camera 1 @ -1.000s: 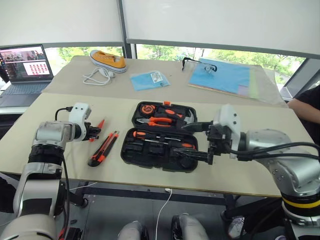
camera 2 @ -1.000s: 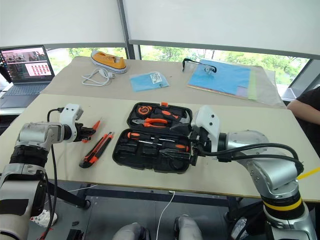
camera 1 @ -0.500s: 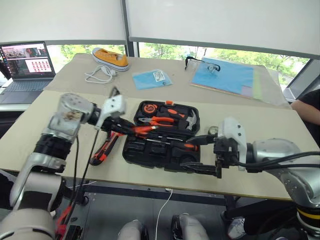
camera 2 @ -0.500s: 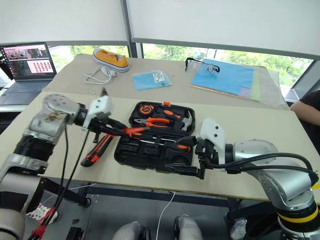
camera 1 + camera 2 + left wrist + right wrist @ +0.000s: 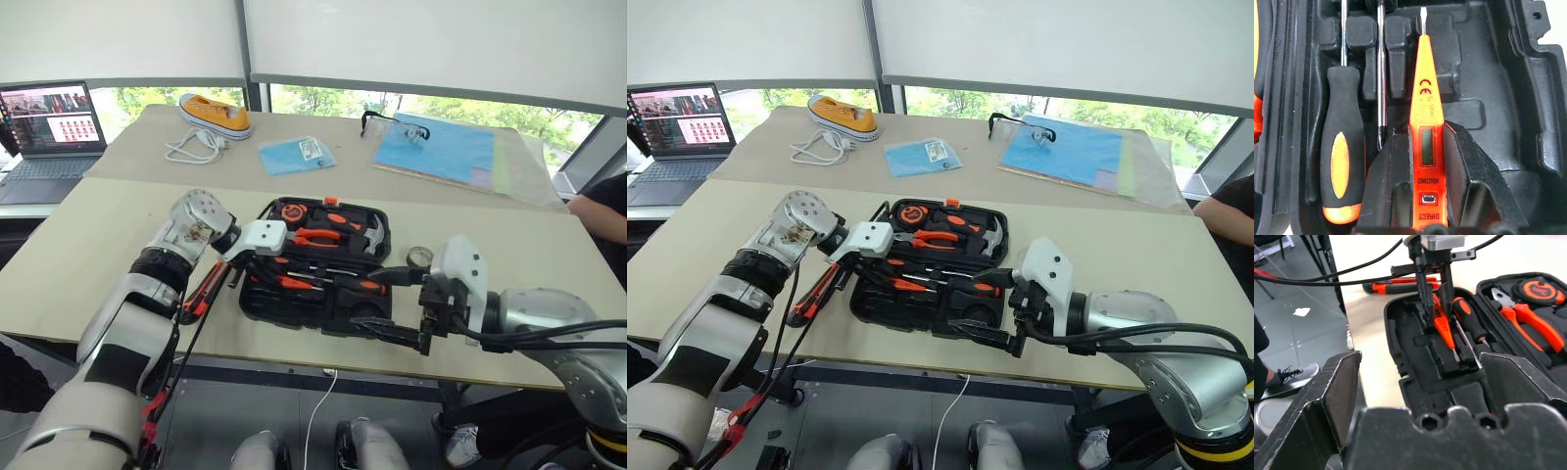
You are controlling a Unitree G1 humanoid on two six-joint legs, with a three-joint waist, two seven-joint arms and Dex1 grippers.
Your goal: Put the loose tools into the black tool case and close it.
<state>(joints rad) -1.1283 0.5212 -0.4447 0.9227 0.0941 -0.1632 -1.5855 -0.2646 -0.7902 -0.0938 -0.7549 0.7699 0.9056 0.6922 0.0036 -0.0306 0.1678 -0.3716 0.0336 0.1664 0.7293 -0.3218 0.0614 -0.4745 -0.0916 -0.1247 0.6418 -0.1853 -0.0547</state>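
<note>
Left claw (image 5: 1422, 196) clenched on my small orange screwdriver (image 5: 1423, 122), tip over a recess of the open black tool case (image 5: 313, 299). Left wrist view shows its printed label; head views don't. Right claw (image 5: 392, 304) released, just right of case. Utility knife (image 5: 813, 294) left of left claw on surface (image 5: 98, 245). A second ago left claw was by the knife.

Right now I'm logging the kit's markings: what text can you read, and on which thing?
"CE": on the small orange screwdriver, upper body.
"DIRECT": same tool, near the left gripper.
Line above "DIRECT": too small to read.
Tape measure label: blurred.
Laptop screen: too small.
</note>
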